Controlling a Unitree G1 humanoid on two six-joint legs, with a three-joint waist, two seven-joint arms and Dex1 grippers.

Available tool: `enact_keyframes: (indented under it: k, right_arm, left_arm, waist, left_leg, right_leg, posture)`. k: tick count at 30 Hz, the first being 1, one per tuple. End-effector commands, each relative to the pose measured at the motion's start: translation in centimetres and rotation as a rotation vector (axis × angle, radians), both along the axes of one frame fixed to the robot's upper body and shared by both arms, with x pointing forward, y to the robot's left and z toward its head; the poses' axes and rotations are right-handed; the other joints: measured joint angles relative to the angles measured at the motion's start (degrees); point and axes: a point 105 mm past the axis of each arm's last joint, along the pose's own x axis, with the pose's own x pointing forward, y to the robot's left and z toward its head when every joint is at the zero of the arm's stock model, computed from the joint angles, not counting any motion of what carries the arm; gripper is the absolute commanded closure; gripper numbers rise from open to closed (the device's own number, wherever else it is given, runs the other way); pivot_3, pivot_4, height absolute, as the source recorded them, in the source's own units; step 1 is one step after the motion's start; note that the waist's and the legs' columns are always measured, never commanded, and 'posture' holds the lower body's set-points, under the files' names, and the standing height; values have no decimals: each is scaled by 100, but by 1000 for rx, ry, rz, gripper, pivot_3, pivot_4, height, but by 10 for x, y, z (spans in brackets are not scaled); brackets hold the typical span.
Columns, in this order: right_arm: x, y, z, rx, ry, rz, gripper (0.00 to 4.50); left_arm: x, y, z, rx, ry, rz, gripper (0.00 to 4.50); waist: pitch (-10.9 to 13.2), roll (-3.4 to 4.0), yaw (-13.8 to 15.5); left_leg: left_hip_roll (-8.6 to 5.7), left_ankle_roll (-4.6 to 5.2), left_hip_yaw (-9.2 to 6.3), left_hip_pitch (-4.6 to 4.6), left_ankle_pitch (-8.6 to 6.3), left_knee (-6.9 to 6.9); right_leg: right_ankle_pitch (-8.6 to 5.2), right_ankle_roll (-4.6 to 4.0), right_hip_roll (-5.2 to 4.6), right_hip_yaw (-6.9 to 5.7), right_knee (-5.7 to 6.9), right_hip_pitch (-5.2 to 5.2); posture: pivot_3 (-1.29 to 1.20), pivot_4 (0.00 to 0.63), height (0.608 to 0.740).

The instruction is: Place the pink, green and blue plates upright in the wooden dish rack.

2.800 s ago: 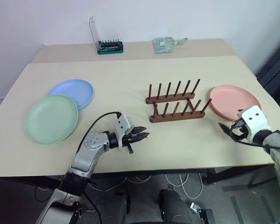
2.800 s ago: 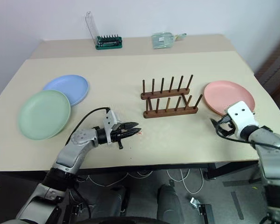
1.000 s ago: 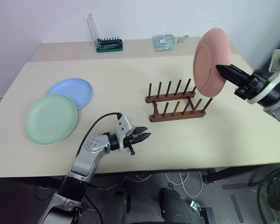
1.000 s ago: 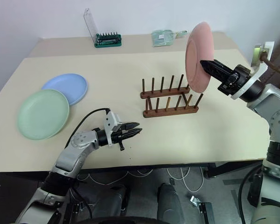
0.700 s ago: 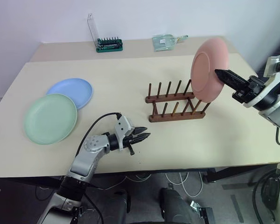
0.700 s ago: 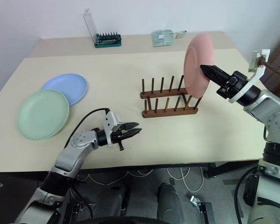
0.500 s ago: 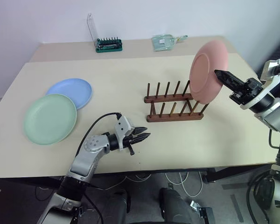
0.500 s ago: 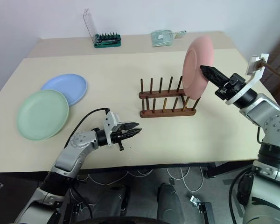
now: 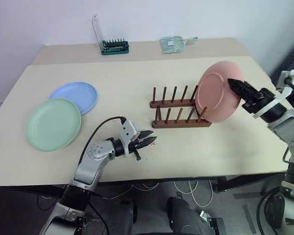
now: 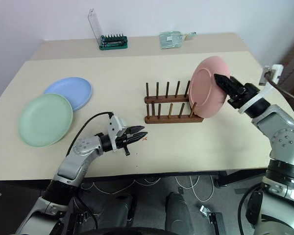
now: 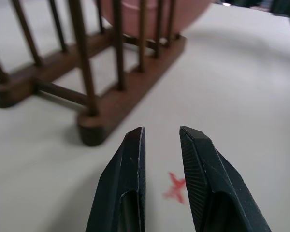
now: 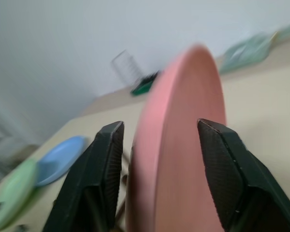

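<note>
Pink plate (image 9: 217,91) leans in the rack's (image 9: 179,108) right end, seemingly seated, right gripper (image 9: 236,87) released around it; green (image 9: 53,123) and blue (image 9: 74,96) remain left of the rack.

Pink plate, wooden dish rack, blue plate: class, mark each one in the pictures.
pink plate (image 9: 216,93), left eye view, centre of its face.
wooden dish rack (image 9: 179,123), left eye view, near base rail.
blue plate (image 10: 69,91), right eye view, middle of its bowl.

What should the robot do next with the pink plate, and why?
Probably draw the right claw back. The pink plate already stands in the end of the wooden dish rack, and the claw's fingers now stand apart on either side of its rim, so it looks let go.
</note>
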Motion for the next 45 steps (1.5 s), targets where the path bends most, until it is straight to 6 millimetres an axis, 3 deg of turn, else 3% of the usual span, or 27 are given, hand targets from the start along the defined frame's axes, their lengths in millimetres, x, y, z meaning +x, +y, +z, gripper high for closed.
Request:
enact_keyframes:
  k: [1, 4, 7, 9, 13, 17, 19, 22, 25, 30, 38, 44, 45]
  right_arm:
    - [-14, -5, 30, -146, -143, -65, 1984]
    - [-18, -1, 59, -298, -264, -121, 1919]
    - [-28, 33, 79, -409, -353, -1, 1919]
    - [-31, 59, 79, -506, -373, 83, 1919]
    - [-34, 113, 58, -638, -382, 258, 1919]
    - [-30, 143, 34, -706, -362, 336, 1919]
    - [-24, 164, 6, -765, -345, 385, 1919]
    - [-19, 182, -29, -770, -296, 445, 1919]
    - [-16, 184, -44, -773, -278, 461, 1919]
    - [-10, 183, -53, -780, -270, 465, 1919]
    - [-7, 187, -54, -769, -277, 469, 1919]
    - [-7, 188, -55, -770, -282, 461, 1919]
    - [-7, 188, -55, -770, -283, 458, 1919]
  left_arm:
    - [12, 10, 23, -49, -75, 61, 3403]
    - [28, 27, 45, -125, -112, 171, 2502]
    - [37, 47, 69, -191, -158, 264, 1019]
    - [41, 64, 80, -214, -173, 333, 32]
    - [51, 116, 95, -193, -233, 590, 32]
    - [57, 161, 102, -189, -254, 830, 32]
    - [55, 217, 109, -253, -250, 1131, 32]
    - [24, 297, 108, -453, -147, 1525, 32]
    - [-2, 325, 101, -565, -74, 1674, 32]
    - [-31, 342, 70, -560, 96, 1795, 32]
    - [-42, 313, 14, -513, 377, 1681, 32]
    - [-45, 309, -11, -573, 476, 1716, 32]
    - [-45, 309, -10, -591, 475, 1716, 548]
  waist:
    - [-1, -2, 1]
    - [0, -1, -15]
    - [-1, 2, -48]
    - [-1, 2, -50]
    - [-1, -10, -38]
    - [1, -13, 11]
    - [-1, -29, 19]
    - [-1, -51, -40]
    - [0, -54, -37]
    - [-2, -72, 14]
    - [-6, -78, -19]
    - [-7, -75, -14]
    - [-7, -75, -14]
  left_leg:
    - [0, 0, 0, 0, 0, 0]
    - [0, 0, 4, 0, 0, 1]
    - [3, 0, 7, 1, 0, -2]
    - [6, 0, 5, 1, 0, -3]
    - [6, 0, 3, 0, 0, -1]
    - [2, -2, 0, -4, 1, 1]
    - [-1, -3, -4, -9, 2, 4]
    - [2, -7, -9, -9, 4, 1]
    - [2, -12, -6, -9, 6, -3]
    - [0, -27, -11, -12, 11, -1]
    - [4, -30, -10, -7, 12, -2]
    - [4, -30, -9, -7, 12, -3]
    - [4, -30, -9, -7, 12, -2]
  right_leg:
    - [0, 0, 0, 0, 0, 0]
    - [0, 1, 0, 1, 1, -1]
    - [0, 1, 1, 1, 8, -9]
    - [0, 1, 4, 0, 9, -12]
    - [0, 1, 4, 0, 9, -11]
    - [1, 1, 3, 0, 8, -12]
    - [1, 1, 2, 0, 6, -12]
    - [2, 0, 5, -3, 12, -21]
    - [4, 0, 3, -1, 21, -34]
    - [7, -4, 4, -3, 22, -31]
    - [10, -9, 9, -3, 21, -27]
    - [10, -10, 9, -2, 21, -27]
    - [10, -11, 9, -2, 21, -27]
  posture:
    - [0, 150, 740]
    - [0, 150, 740]
    - [0, 150, 740]
    - [0, 150, 740]
    - [0, 150, 740]
    - [0, 150, 740]
    - [0, 150, 740]
    - [0, 150, 740]
    - [0, 150, 740]
    - [0, 150, 740]
    - [0, 150, 740]
    - [0, 150, 740]
    - [0, 150, 740]
